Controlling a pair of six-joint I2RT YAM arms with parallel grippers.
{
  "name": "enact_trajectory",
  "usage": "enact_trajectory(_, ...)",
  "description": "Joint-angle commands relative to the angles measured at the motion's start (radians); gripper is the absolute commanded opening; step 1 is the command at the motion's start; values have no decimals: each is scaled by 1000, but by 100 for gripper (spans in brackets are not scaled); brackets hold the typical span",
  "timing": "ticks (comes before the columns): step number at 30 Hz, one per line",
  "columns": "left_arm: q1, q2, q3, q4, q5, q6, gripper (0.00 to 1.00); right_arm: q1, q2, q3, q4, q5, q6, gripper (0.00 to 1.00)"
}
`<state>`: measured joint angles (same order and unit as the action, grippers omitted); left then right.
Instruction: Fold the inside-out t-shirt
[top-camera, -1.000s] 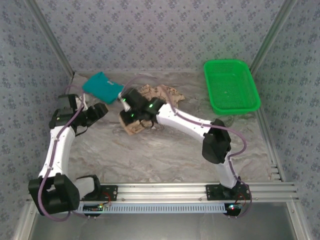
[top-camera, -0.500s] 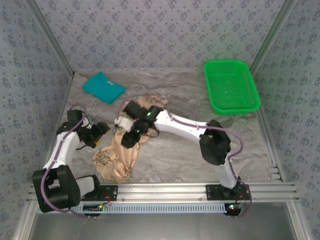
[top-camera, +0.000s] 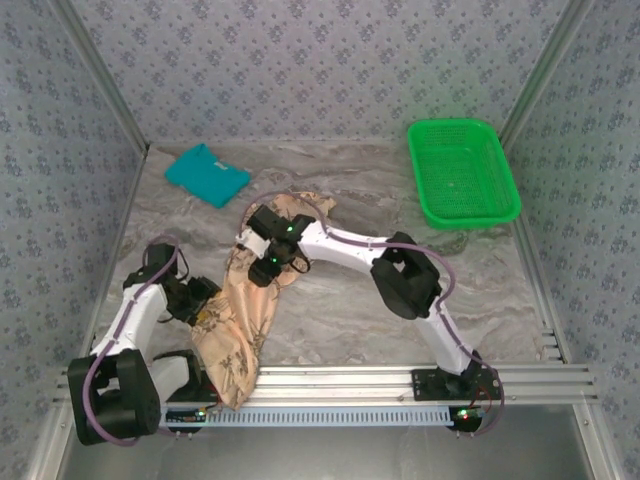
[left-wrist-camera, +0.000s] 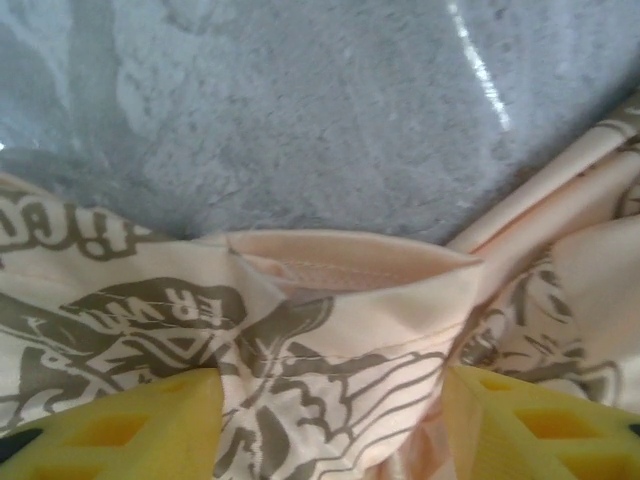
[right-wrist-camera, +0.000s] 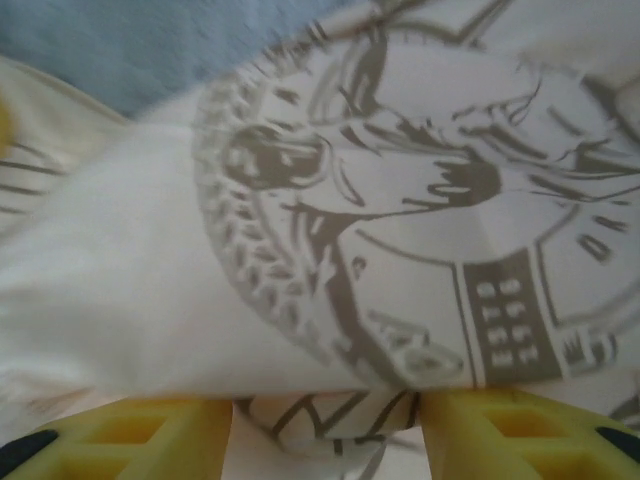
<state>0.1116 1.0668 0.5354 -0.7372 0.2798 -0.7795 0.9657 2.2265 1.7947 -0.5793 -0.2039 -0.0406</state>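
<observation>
The t-shirt (top-camera: 240, 320), in the lower left of the top view, is peach-beige with dark brown prints. Close up, the prints are round compass shapes, wavy lines and letters, and they look grey-brown on pale cloth. A folded shirt (top-camera: 206, 174) in the upper left is plain teal. The basket (top-camera: 462, 172) in the upper right is bright green. The worktop (top-camera: 340, 310) is grey with pale swirls like marble. The walls (top-camera: 300, 70) are blue-grey with tiny dark flower shapes. The arms (top-camera: 345, 245) are white with black joints. The left claw (left-wrist-camera: 330, 440) has yellow fingers (left-wrist-camera: 110, 430), and the right claw (right-wrist-camera: 325, 440) is yellow too.
</observation>
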Motion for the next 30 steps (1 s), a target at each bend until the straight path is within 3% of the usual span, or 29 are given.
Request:
enact_trajectory(1, -14, 17, -23, 1, -107, -57, 50, -43, 13, -27, 56, 71, 84, 31)
enact_trajectory(2, -14, 24, -37, 33, -112, -61, 39, -58, 2, -49, 63, 75, 95, 14)
enact_trajectory(3, -14, 34, -49, 77, -101, -62, 28, -73, -22, -87, 73, 95, 108, 4)
enact_trajectory(6, -30, 94, -37, 161, -87, -52, 2, -132, -158, -269, 132, 150, 149, 0)
enact_trajectory(11, -112, 253, 65, 279, -93, -22, 0, -204, -447, -678, 197, 219, 216, 0)
enact_trajectory(13, -139, 345, 131, 325, -67, -12, 0, -188, -544, -791, 206, 210, 239, 8)
enact_trajectory(16, -177, 478, 255, 387, 11, 30, 0, -78, -643, -888, 225, 190, 246, 20)
enact_trajectory(21, -191, 648, 520, 209, 19, 177, 0, 97, -809, -955, 267, 356, 289, 37)
enact_trajectory(24, -174, 652, 544, 188, 67, 193, 34, 76, -894, -946, 219, 499, 295, 54)
enact_trajectory(27, -173, 582, 537, 182, 34, 203, 49, -14, -931, -913, 172, 546, 241, 62)
enact_trajectory(30, -173, 517, 554, 111, -94, 219, 63, -206, -891, -822, 123, 455, 213, 65)
